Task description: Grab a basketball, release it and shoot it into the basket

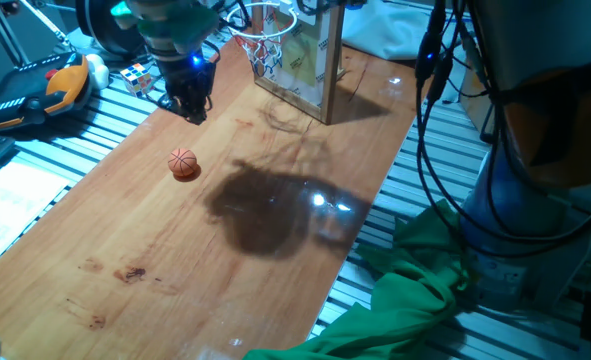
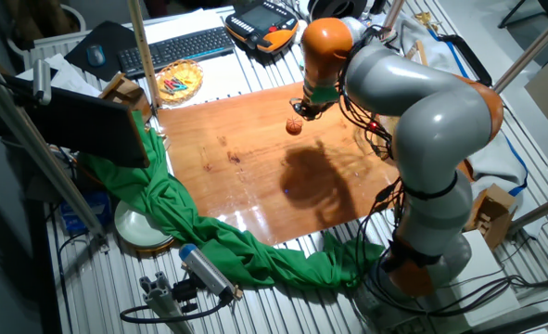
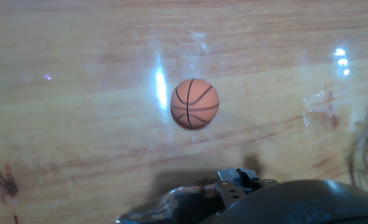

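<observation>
Orange basketball point(image 1: 183, 163) w/ dark seams on wood table; basket point(image 1: 265, 40) upright at far end.

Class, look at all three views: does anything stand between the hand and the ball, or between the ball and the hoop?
Nothing visible does. The ball lies alone on bare wood, apart from the hand above it. Between ball and hoop only open tabletop shows. The cube and plush toy sit off the board's edge, aside from both paths.

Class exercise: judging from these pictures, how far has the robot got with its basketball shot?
Nothing is done yet: the tiny orange basketball lies alone on the wooden table. The tool hovers nearby, holding nothing. Grabbing, releasing and scoring in the white-rimmed, white-netted hoop remain.
</observation>
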`<state>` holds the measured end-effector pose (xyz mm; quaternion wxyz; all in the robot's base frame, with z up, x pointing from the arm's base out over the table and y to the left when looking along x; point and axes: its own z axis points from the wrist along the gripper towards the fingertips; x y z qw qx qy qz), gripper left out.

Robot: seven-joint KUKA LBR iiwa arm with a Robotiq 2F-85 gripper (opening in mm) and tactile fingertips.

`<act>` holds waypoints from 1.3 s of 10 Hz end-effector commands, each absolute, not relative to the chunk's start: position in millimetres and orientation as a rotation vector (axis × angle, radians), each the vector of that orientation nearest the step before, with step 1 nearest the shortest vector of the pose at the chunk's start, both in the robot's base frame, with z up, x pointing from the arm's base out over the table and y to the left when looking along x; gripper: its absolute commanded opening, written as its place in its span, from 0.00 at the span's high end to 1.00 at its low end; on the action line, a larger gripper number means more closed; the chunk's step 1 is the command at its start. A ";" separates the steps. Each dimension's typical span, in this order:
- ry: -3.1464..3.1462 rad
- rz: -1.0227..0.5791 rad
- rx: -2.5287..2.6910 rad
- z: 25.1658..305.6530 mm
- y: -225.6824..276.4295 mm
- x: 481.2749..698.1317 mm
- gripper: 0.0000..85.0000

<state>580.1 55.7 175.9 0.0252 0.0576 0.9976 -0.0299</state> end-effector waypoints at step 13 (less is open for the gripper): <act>3.087 0.031 0.187 120.7 47.6 604.5 0.99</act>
